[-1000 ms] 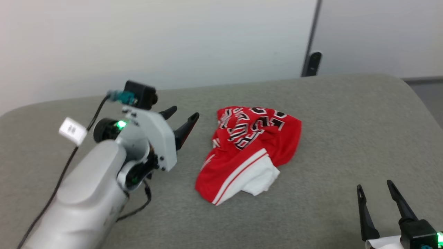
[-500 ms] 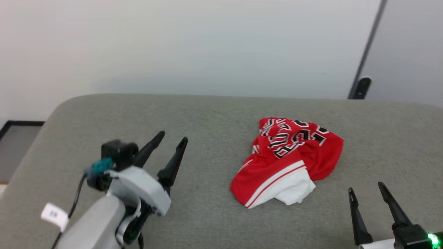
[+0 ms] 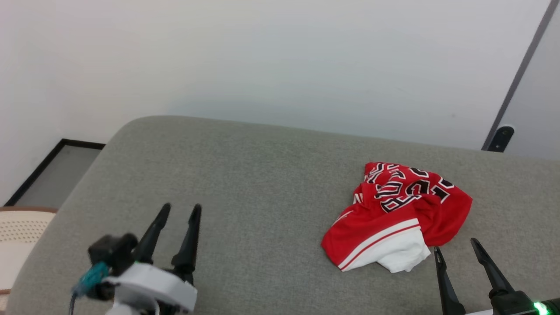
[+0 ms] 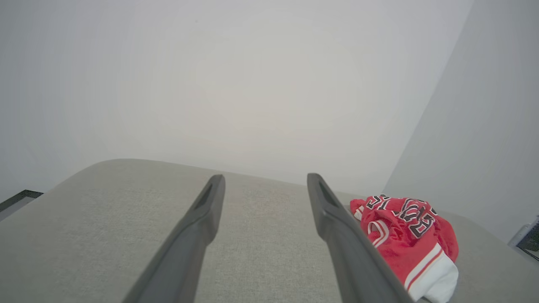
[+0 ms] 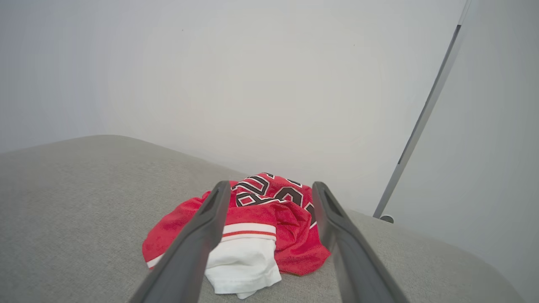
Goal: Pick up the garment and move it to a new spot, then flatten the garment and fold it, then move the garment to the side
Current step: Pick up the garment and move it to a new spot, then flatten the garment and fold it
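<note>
The garment (image 3: 396, 218) lies crumpled on the grey padded surface (image 3: 245, 192), right of centre: red cloth with black-and-white lettering on top and a white sleeve with striped trim at the front. My right gripper (image 3: 455, 245) stands open just in front of its lower right edge, with nothing between the fingers. In the right wrist view the garment (image 5: 257, 229) sits directly ahead between the open fingers (image 5: 269, 187). My left gripper (image 3: 179, 210) is open at the lower left, well apart from the cloth. The left wrist view has the garment (image 4: 410, 235) off to the right of that gripper (image 4: 265, 179).
A pale wall runs behind the grey surface, with a dark vertical strip (image 3: 520, 78) and a small dark fitting (image 3: 500, 138) at the right. Left of the surface there is a dark-framed floor area (image 3: 57, 175) and a cream perforated object (image 3: 19, 227).
The head camera has swung left, shifting the whole picture right. My left arm has drawn back, so its gripper is now farther from the garment. The garment keeps its shape.
</note>
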Robot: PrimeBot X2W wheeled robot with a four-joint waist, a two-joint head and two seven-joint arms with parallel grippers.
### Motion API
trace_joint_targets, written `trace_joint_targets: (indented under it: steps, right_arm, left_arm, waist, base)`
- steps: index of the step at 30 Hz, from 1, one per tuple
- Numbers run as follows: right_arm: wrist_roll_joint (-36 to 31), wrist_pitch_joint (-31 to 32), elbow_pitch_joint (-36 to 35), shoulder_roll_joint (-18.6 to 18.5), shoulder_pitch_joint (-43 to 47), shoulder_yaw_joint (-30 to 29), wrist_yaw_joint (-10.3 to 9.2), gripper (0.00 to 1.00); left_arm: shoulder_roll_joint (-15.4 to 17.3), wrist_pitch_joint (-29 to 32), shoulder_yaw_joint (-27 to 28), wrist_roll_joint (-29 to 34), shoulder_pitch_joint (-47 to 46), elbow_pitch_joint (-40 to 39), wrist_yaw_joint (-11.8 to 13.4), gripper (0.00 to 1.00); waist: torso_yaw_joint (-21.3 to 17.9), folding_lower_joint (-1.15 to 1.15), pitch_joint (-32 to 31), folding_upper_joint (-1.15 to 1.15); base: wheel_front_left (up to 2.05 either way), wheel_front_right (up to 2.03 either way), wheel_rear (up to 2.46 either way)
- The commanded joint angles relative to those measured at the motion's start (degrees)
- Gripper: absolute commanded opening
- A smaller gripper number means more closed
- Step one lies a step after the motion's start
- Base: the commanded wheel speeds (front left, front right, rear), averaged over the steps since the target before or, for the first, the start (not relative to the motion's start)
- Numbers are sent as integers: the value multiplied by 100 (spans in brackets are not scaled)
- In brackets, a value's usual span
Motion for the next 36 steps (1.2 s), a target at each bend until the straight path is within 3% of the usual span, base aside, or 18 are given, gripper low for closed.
trace_joint_targets:
  steps: [1, 5, 12, 29, 36]
  right_arm:
    - [26, -6, -31, 12, 43, 25, -6, 100]
    - [59, -6, -51, 11, 109, 31, -6, 100]
    - [83, -6, -46, 11, 83, 111, -6, 100]
    - [-28, -6, 1, 11, 74, -303, -6, 100]
    - [-132, -6, 321, 8, -67, -232, -6, 100]
  left_arm:
    - [-152, -1, 286, 201, 286, -144, 17, 100]
    - [-455, -2, 804, 684, 733, -422, -123, 100]
    - [-797, -2, 1243, 1243, 1060, -486, -344, 100]
    - [-1114, -3, 1620, 1602, 1057, -429, -541, 100]
    - [-1149, -3, 1645, 1623, 947, -344, -550, 100]
  waist:
    - [94, 0, -78, 0]
    - [143, 0, -116, 0]
    - [99, 0, -88, 0]
    - [-597, 0, 147, 0]
    - [-556, 0, 189, 0]
  base:
    - [0, 0, 0]
    - [0, 0, 0]
    - [0, 0, 0]
    - [0, 0, 0]
    - [0, 0, 0]
